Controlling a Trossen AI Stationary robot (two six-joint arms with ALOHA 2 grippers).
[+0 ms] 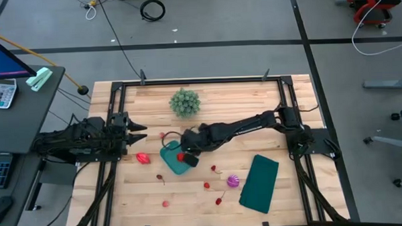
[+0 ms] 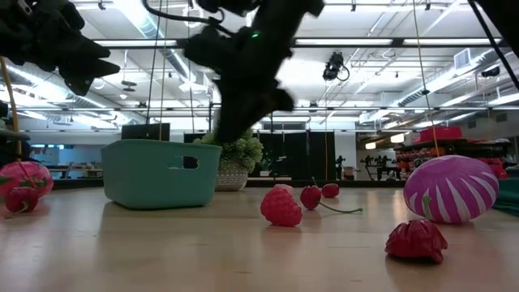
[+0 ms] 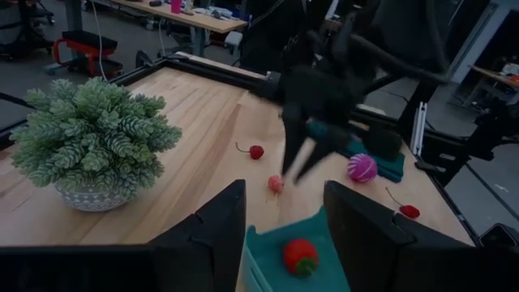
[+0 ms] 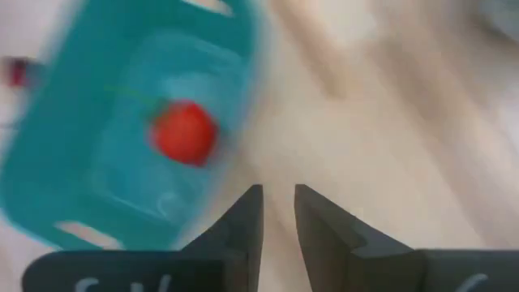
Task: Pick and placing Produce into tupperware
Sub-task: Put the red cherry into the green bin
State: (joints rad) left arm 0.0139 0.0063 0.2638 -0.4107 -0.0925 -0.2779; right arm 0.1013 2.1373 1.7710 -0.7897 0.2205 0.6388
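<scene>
Teal plastic marks the tupperware [image 1: 172, 159] near the table's middle in the high view, with one red produce piece [image 1: 181, 156] lying inside it. The right gripper [image 1: 187, 152] hovers at the tub's 2 o'clock edge. The left gripper [image 1: 136, 133] waits well apart at the tub's 10 o'clock, fingers spread and holding nothing. Loose produce is scattered from 9 o'clock round to 4 o'clock of the tub, including a red piece [image 1: 143, 158] at 9 o'clock and the purple round piece [image 1: 233, 181] just beside the dark-green slab [image 1: 260, 183].

Level across the table, the tub [image 2: 161, 172] stands with the spiky plant [image 2: 235, 158] behind it, and a raspberry [image 2: 280, 206], a cherry [image 2: 310, 196] and the striped purple piece [image 2: 451, 189] lie on the wood.

Left wrist view: a single red strawberry [image 3: 299, 255] sits in the tub, between the arm's own open fingers.

Right wrist view: the right gripper [image 4: 277, 211] has its fingers slightly parted and empty, beside the tub holding that red piece [image 4: 185, 132].

By my judgement one piece is placed and most remain.
</scene>
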